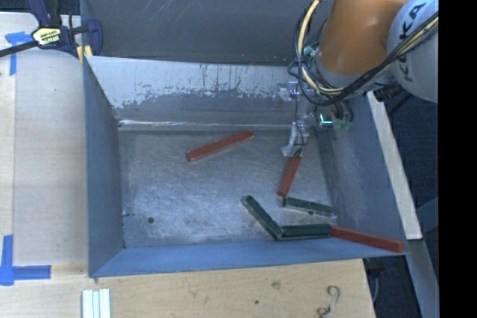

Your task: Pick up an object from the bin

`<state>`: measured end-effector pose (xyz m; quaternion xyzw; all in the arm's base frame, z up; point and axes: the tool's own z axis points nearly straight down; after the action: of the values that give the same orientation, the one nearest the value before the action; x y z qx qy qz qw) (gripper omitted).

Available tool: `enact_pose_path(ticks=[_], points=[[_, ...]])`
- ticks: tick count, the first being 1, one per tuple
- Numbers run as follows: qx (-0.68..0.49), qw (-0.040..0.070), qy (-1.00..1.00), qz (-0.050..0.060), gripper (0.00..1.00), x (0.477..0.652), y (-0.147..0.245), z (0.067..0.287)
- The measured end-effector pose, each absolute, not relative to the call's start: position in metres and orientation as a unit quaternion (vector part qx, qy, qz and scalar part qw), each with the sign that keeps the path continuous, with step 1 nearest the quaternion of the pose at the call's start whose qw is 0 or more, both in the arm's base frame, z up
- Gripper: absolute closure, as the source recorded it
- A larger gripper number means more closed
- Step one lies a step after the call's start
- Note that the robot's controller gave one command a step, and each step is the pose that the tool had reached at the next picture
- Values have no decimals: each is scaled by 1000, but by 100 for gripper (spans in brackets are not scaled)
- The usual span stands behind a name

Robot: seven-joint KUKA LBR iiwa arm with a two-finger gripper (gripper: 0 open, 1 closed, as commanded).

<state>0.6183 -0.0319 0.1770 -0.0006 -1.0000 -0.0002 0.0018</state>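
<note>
Hand (295, 150) over right-rear of bin (104, 160) | we see it pinching the top end of a short red stick (289, 179), which hangs tilted | dark green sticks (302, 231) near its lower end | longer red stick (220, 146) well apart, left

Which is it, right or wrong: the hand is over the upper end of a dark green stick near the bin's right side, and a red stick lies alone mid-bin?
Wrong on colour: the camera view shows the stick under the hand is red, not dark green. It lies near the bin's right side, and another red stick lies alone mid-bin.
</note>
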Motion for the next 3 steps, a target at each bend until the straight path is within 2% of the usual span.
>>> enact_pose_path(ticks=[1, 2, 3], points=[[49, -2, -999, 0, 0, 583, -1, 68], [165, 0, -986, 0, 0, 545, -19, 70], [277, -2, -961, 0, 0, 513, -18, 71]])
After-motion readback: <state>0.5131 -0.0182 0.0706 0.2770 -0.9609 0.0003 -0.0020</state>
